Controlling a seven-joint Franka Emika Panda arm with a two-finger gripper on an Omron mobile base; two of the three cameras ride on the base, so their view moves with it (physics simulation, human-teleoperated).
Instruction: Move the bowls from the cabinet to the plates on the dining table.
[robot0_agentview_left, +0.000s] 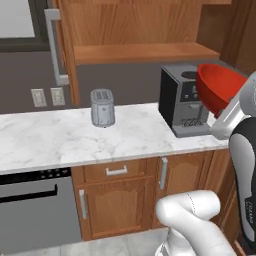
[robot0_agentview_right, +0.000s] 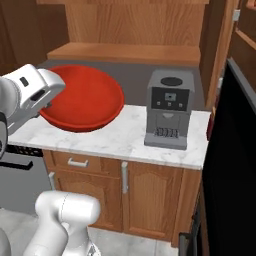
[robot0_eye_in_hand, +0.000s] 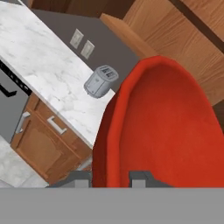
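Note:
A glossy red bowl hangs tilted in the air in front of the counter, beside the coffee machine. My gripper is shut on its rim, one fingertip on each side of the wall. Above and behind stands the cabinet, open, with its wooden shelf bare and its door with the long grey bar handle swung to the left. The plates and the dining table are out of view.
On the marble kitchen counter stand a grey toaster and a coffee machine. Wooden drawers and doors run below it, with a dishwasher at the left. A tall dark panel closes the right side.

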